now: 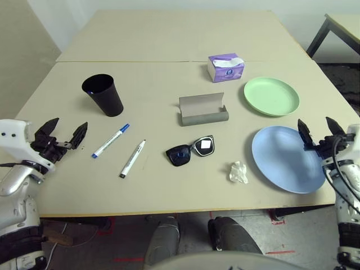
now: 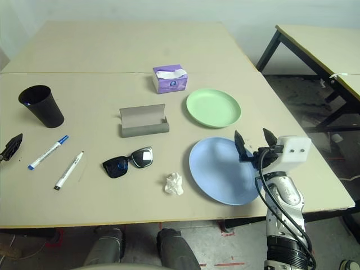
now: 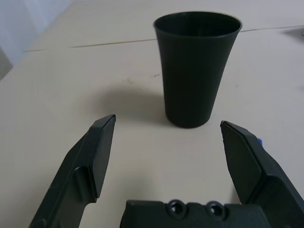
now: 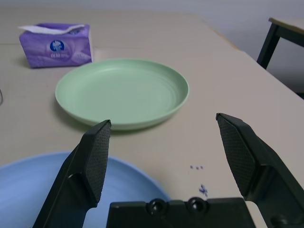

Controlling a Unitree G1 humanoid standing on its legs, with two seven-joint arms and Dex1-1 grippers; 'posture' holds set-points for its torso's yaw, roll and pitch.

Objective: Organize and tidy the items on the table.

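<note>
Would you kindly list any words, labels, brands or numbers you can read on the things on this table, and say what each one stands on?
No text can be read.
Purple tissue box: a round blue logo with white marks, too blurred to read.
Blue-capped marker pen and black-capped marker pen: any print on the barrels is too small to tell.
Table: a few small blue ink marks near the blue plate, not legible as characters.
</note>
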